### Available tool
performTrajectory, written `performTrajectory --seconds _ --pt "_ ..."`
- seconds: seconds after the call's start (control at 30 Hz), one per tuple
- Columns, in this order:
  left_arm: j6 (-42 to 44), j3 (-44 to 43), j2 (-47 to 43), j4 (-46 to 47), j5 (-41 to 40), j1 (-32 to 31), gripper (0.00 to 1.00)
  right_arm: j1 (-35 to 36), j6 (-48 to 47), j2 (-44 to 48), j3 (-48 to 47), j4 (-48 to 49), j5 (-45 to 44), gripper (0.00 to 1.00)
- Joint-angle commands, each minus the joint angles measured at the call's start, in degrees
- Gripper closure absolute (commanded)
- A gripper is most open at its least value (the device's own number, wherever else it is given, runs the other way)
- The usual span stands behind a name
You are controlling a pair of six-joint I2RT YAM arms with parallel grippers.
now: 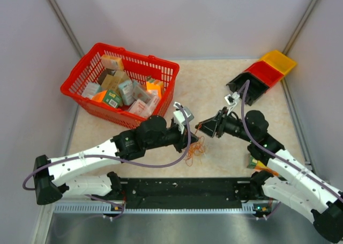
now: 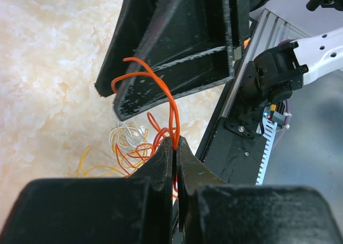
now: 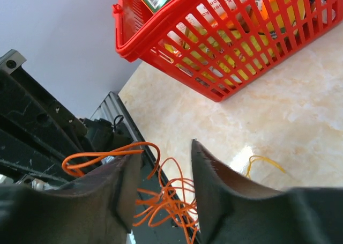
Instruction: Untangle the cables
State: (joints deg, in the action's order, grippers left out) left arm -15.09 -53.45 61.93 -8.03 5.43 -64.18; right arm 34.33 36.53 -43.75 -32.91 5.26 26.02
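Left gripper (image 2: 176, 145) is fully closed, pinching one orange strand (image 2: 172, 107) of the cables (image 1: 195, 146) right at its fingertips. From the pinch the strand rises and arcs over into two loops just in front of the tips. The rest of the tangle, orange, red and a few whitish wires, hangs just below and behind the left fingertips, above the table (image 1: 225, 88).

Right gripper (image 3: 165, 153) is about a third open, with a clear gap between its two fingers (image 3: 120, 185) and nothing clamped. An orange loop runs across the tip of its left-hand finger in the wrist view and drops into the gap. Whether it touches the pad I cannot tell. More orange coils sit below the gap, and one yellowish wire hangs above the table to the right of it.

The two grippers face each other tip to tip, close together, with the tangle between and under them. A red basket (image 3: 225, 45) full of small boxes stands beyond the right gripper's tips, well apart. In the top view, red and yellow bins (image 1: 270, 67) sit behind the right gripper.
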Motion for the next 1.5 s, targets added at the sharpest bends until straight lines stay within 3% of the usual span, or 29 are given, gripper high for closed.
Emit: performTrajectory --seconds 0.0,0.07,0.13,0.17,0.23,0.27,0.3,0.43,0.6,0.7,0.87,0.97,1.07,1.27,1.37,1.47 --pt "-0.6 -1.5 0.6 3.6 1.0 0.1 1.0 0.2 0.8 -3.3 -1.2 8.5 1.8 0.68" --pt "-0.8 -1.3 0.5 3.5 -1.5 0.1 1.0 0.2 1.3 -4.1 -2.9 7.4 -0.2 0.95" --pt "-2.2 -1.0 0.1 2.6 -8.2 0.1 0.98 0.2 0.1 -4.3 -7.0 1.6 -4.5 1.0" --pt "-4.0 -0.6 -0.1 1.5 -12.6 0.1 0.84 0.2 -0.6 -4.3 -10.7 -1.9 -6.6 1.0" --pt "-6.7 0.8 -0.5 1.4 -17.3 0.7 0.46 0.2 -1.9 -4.2 -16.7 -8.2 -10.4 1.0" --pt "-7.3 1.8 -0.6 2.2 -16.3 1.3 0.32 0.2 -2.3 -4.2 -20.0 -10.9 -11.4 1.0" --pt "-7.5 2.5 -0.4 3.3 -13.9 2.0 0.26 0.2 -2.7 -4.3 -22.5 -12.6 -12.1 1.0" --pt "-7.7 4.2 0.7 5.5 -10.4 2.1 0.13 0.2 -3.7 -4.8 -33.7 -18.7 -12.7 1.0" --pt "-7.8 7.0 3.2 11.3 -6.8 2.2 0.11 0.2 -2.7 -6.9 -44.5 -21.0 -10.7 1.0" --pt "-8.5 7.5 7.0 15.5 -4.0 2.1 0.11 0.2 -0.5 -8.6 -50.5 -20.8 -9.2 1.0" --pt "-12.0 4.9 15.2 18.0 -8.8 2.2 0.16 0.2 4.6 -9.3 -57.4 -17.2 -6.7 1.0" --pt "-12.9 3.7 18.6 21.6 -7.7 2.3 0.2 0.3 6.3 -9.4 -59.6 -16.3 -6.4 1.0" --pt "-12.9 3.8 20.1 28.1 -2.5 2.3 0.37 0.2 6.4 -9.8 -60.7 -16.7 -6.7 1.0" --pt "-14.9 4.0 20.7 26.8 -4.8 2.7 1.0 0.2 4.1 -12.1 -64.6 -18.4 -8.5 1.0" --pt "-15.8 5.9 17.6 21.6 -13.4 3.5 1.0 0.2 -0.8 -14.0 -69.8 -23.4 -11.8 1.0" --pt "-13.8 9.7 10.9 18.4 -19.5 3.9 1.0 0.2 -9.4 -14.8 -75.9 -32.0 -21.1 1.0"
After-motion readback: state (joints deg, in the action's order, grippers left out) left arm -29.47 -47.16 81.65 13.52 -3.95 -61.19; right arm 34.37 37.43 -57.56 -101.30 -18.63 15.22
